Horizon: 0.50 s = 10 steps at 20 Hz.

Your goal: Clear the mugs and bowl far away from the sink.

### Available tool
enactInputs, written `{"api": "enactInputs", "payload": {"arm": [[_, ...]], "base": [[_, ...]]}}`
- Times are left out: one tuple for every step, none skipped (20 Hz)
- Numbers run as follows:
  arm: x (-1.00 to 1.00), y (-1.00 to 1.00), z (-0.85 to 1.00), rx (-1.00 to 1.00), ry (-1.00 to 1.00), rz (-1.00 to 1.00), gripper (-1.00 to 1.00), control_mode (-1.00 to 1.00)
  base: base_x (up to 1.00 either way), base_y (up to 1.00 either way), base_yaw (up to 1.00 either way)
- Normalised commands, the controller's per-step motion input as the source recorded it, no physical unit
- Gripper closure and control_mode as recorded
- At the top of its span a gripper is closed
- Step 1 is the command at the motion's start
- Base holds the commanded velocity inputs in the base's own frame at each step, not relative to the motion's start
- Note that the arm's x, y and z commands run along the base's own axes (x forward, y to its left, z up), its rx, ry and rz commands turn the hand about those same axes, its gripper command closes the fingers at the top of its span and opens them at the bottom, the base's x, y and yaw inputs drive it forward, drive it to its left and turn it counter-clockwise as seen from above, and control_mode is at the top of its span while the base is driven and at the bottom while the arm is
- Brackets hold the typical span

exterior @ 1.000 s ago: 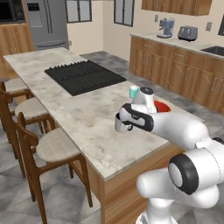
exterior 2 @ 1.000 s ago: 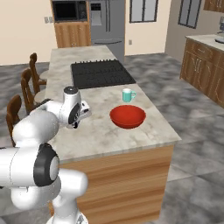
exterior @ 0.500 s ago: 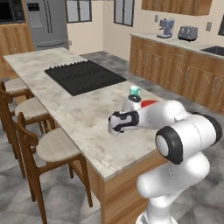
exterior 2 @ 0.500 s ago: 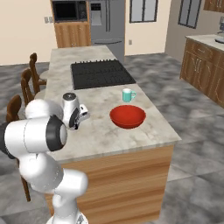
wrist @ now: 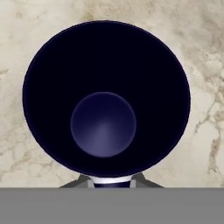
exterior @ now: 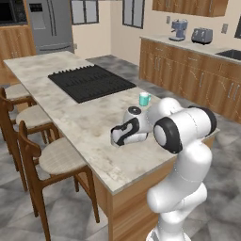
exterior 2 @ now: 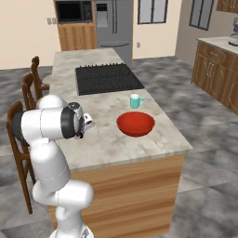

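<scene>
The dark grey-blue mug [wrist: 107, 100] is seen from straight above in the hand view, its handle caught between the fingertips of my gripper [wrist: 111, 181]. My gripper [exterior: 123, 135] is shut on that mug low over the island's left side. The light teal mug [exterior: 144, 99] [exterior 2: 135, 101] stands upright farther along the island counter. Next to it sits the red bowl [exterior 2: 135, 124], hidden by my arm in the left base view. A dark patch that may be the sink [exterior: 230, 54] lies in the far counter at the right.
A flat black cooktop [exterior: 92, 82] [exterior 2: 108, 78] fills the middle of the marble island [exterior: 70, 117]. Wooden chairs [exterior: 47, 160] line the island's left side. A coffee machine [exterior: 178, 30] and a toaster [exterior: 202, 35] stand on the far counter.
My gripper has moved a little toward the island's left front edge with the dark mug. My elbow has swung around. The teal mug and bowl have stayed put.
</scene>
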Motion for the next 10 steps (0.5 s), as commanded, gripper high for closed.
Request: {"api": "enactInputs", "payload": {"arm": [[0.0,0.0,-0.11,0.0,0.0,0.0,1.0,-1.0],[0.0,0.0,-0.02,0.0,0.0,0.0,1.0,-1.0],[0.0,0.0,0.0,0.02,0.0,0.0,1.0,-1.0],[0.0,0.0,0.0,0.0,0.0,0.0,1.0,-1.0],[0.0,0.0,0.0,0.0,0.0,0.0,-1.0,-1.0],[0.0,0.0,0.0,0.0,0.0,0.0,-1.0,-1.0],[0.0,0.0,0.0,0.0,0.0,0.0,-1.0,-1.0],[0.0,0.0,0.0,0.0,0.0,0.0,-1.0,-1.0],[0.0,0.0,0.0,0.0,0.0,0.0,-1.0,-1.0],[0.0,0.0,0.0,0.0,0.0,0.0,-1.0,-1.0]], "base": [[0.0,0.0,0.0],[0.0,0.0,0.0],[0.0,0.0,0.0],[0.0,0.0,0.0],[0.0,0.0,0.0],[0.0,0.0,0.0],[0.0,0.0,0.0],[0.0,0.0,0.0],[0.0,0.0,0.0],[0.0,0.0,0.0]]}}
